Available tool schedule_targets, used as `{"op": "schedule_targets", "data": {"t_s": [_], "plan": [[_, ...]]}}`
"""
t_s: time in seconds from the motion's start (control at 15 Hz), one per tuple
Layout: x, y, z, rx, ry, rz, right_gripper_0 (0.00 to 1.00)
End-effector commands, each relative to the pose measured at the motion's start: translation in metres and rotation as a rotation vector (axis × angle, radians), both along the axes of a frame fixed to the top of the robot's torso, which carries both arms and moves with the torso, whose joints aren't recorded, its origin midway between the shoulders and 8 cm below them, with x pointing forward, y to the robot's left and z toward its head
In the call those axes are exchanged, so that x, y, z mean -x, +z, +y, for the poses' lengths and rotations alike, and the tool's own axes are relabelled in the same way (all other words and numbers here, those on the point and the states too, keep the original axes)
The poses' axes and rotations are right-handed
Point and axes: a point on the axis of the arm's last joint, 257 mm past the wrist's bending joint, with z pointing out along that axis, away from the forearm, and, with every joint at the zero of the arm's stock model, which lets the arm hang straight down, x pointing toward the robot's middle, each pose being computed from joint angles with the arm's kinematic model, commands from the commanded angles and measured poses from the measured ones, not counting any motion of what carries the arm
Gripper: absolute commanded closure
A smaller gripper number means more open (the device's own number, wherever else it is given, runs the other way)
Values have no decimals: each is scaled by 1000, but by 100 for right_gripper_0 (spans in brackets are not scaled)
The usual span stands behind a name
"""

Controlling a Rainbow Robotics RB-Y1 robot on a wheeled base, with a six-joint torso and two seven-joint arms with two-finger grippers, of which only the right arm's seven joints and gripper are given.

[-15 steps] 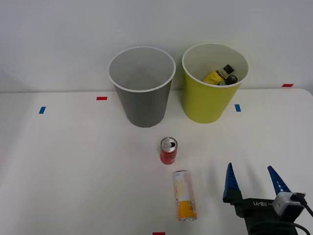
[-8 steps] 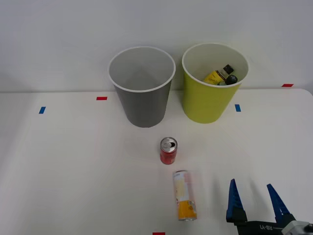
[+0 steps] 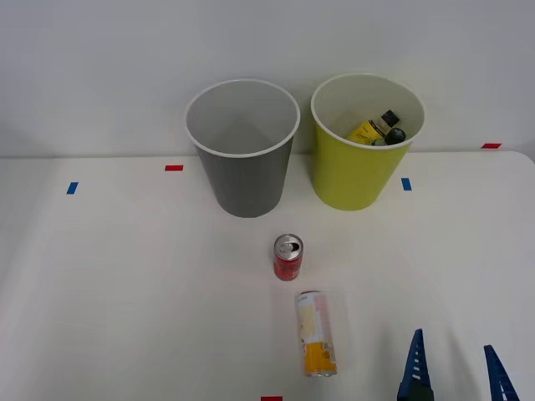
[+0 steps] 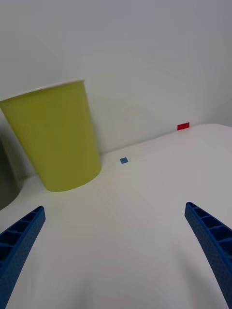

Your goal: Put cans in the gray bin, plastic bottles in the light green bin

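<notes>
A short red can [image 3: 288, 256] stands upright mid-table. Just in front of it a slim pale can [image 3: 315, 332] with an orange end lies on its side. The gray bin [image 3: 243, 148] stands at the back with nothing visible inside. Beside it, the light green bin [image 3: 364, 140] [image 4: 55, 135] holds two black-capped plastic bottles [image 3: 378, 129]. My right gripper [image 3: 456, 368] [image 4: 113, 241] is open at the front right edge, to the right of the lying can, with nothing between its blue fingers [image 3: 415, 365].
Small red tape marks [image 3: 174, 168] and blue tape marks [image 3: 406, 184] [image 4: 124, 160] dot the white table [image 3: 125, 284]. A pale wall rises behind the bins. The table's right edge runs well clear of the green bin's side.
My right gripper has drawn back toward the front edge of the table and slightly right, still open. The cans, bottles and bins have stayed put.
</notes>
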Motion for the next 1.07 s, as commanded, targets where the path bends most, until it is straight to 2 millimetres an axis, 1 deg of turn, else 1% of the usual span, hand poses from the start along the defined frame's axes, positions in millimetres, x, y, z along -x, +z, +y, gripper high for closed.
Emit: {"op": "schedule_targets", "data": {"t_s": [0.07,0.2,0.4,0.53,0.6,0.8,0.93,1.07], "plan": [[3,-8,17,16,20,30,0],[2,-7,30,-4,31,27,0],[3,-20,46,24,75,83,0],[3,-21,45,95,109,93,0],[3,-18,44,116,123,89,0],[4,-17,42,120,127,89,0],[5,-16,33,122,113,89,0],[10,-21,24,140,103,107,0]]}}
